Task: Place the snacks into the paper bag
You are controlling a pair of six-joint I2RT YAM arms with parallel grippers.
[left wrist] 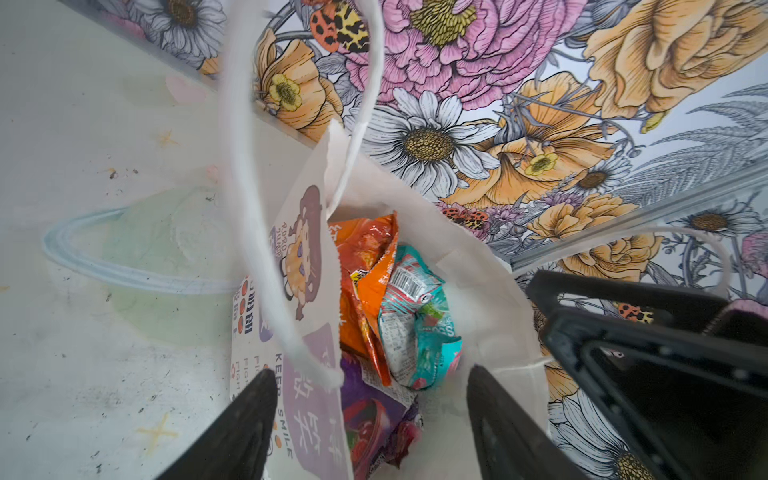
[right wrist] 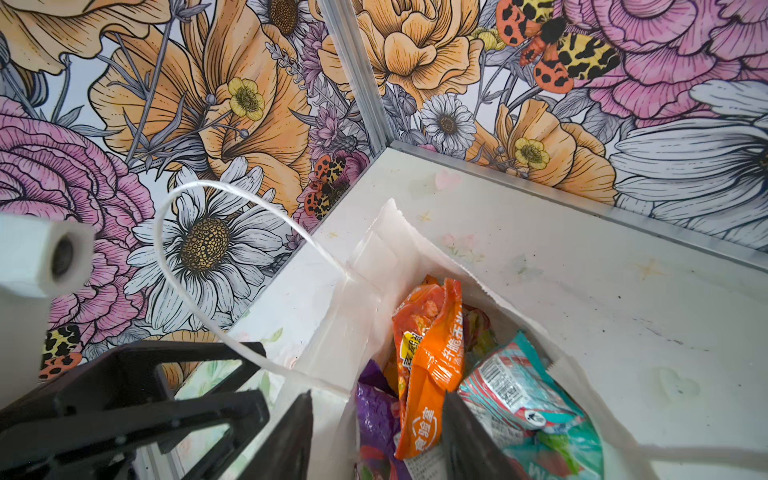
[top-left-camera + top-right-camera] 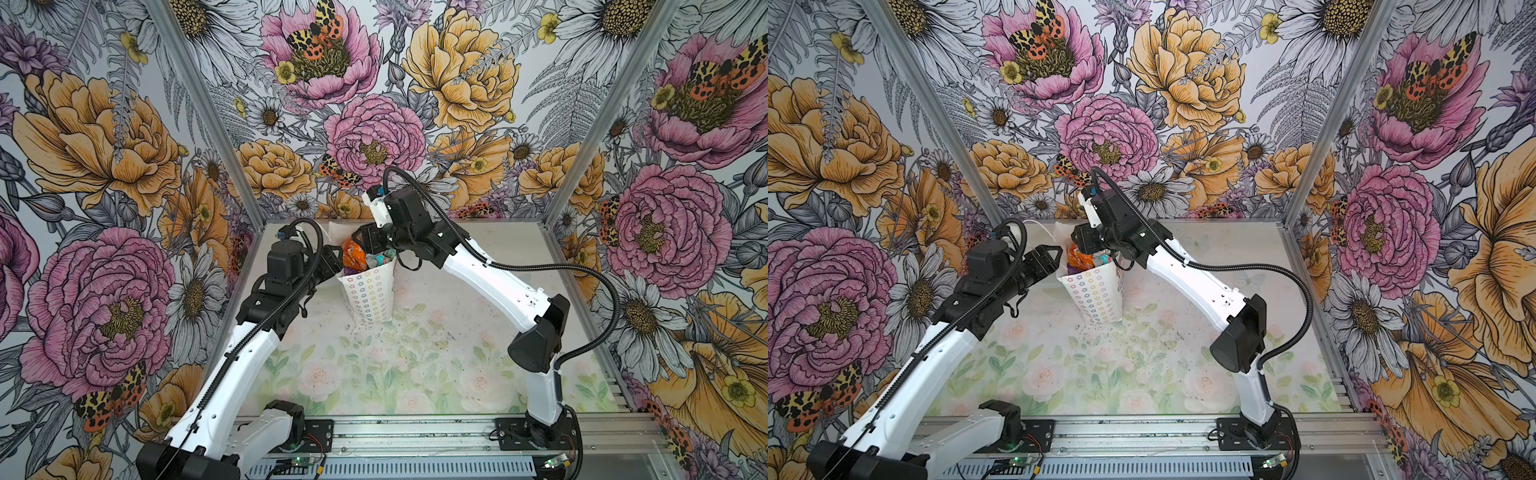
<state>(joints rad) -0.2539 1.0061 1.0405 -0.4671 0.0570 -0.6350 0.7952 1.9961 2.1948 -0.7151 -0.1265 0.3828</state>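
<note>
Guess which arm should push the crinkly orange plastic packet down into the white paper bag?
Probably right: the right gripper straddles the crinkly orange plastic packet inside the white paper bag. The left gripper hangs open over a purple packet.

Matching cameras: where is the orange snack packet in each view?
In a top view: orange packet in paper bag mouth, mid-picture.
In a top view: orange packet, left of centre.
Left wrist: orange packet inside bag.
Right wrist: orange packet inside bag.
Shared landmark: adjoining teal packet.

Wht arms [image 3: 257, 353], blk joints [image 3: 538, 332], blk cables [image 3: 540, 266].
</note>
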